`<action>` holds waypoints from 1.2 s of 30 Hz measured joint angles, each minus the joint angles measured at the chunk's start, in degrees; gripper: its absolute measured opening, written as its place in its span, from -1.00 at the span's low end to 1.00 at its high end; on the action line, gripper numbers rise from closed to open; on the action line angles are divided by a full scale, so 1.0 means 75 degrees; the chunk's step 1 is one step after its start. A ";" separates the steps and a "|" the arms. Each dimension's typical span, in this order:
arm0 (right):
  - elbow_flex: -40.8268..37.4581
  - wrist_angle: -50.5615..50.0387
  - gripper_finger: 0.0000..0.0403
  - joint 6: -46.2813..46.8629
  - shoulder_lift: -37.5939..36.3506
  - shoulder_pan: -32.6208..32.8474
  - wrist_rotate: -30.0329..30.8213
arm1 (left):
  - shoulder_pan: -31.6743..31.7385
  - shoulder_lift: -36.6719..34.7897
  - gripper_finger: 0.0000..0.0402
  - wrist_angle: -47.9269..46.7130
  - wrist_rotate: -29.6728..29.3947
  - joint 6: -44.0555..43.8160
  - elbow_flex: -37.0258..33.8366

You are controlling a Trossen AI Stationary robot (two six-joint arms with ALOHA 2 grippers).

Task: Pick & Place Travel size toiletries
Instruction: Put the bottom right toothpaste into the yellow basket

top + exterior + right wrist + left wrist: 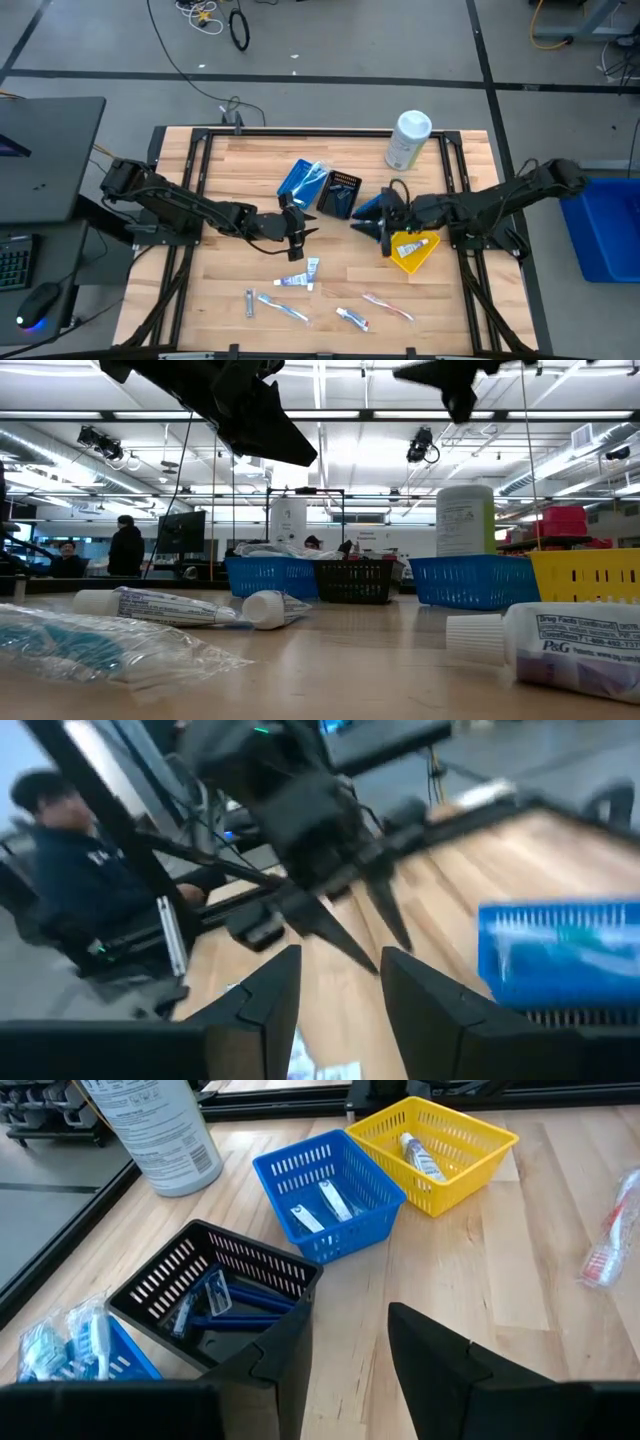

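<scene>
— Where are the grippers?
— Left gripper (296,238) hangs above the loose toothpaste tubes (299,278), jaws slightly parted, empty. Right gripper (383,222) is over the blue tray (330,1192), jaws parted, empty.
— Other toiletries?
— One tube in the yellow tray (470,1140).

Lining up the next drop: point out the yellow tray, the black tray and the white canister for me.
yellow tray (478,1168): left wrist view, on its slotted side wall.
black tray (165,1278): left wrist view, on its near slotted wall.
white canister (406,142): high view, on its side, below the cap.
</scene>
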 joint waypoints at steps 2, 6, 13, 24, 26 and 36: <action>0.0378 0.0005 -0.25 -0.0588 0.0354 0.0267 0.0358 | 0.0000 0.0000 -0.31 0.0000 0.0000 0.0000 0.0000; 0.0971 -0.0287 -0.19 -0.1512 0.1203 0.0478 0.0467 | 0.0000 0.0000 -0.31 -0.0017 0.0000 0.0000 0.0000; 0.1143 -0.1035 -0.08 -0.1691 0.2377 0.0434 -0.0210 | 0.0000 0.0000 -0.31 -0.0051 0.0124 -0.0042 0.0000; 0.1313 -0.1742 -0.01 -0.0487 0.2910 0.1150 -0.1123 | -0.0001 0.0000 -0.31 -0.0042 0.0314 -0.0457 0.0003; 0.1527 -0.1734 -0.04 -0.0291 0.2910 0.1425 -0.0887 | -0.0002 0.0000 -0.31 -0.0033 0.0314 -0.0584 0.0003; 0.2602 -0.1781 -0.01 0.0042 0.3554 0.2638 0.0153 | 0.0000 0.0000 -0.31 -0.0034 0.0371 -0.1100 0.0003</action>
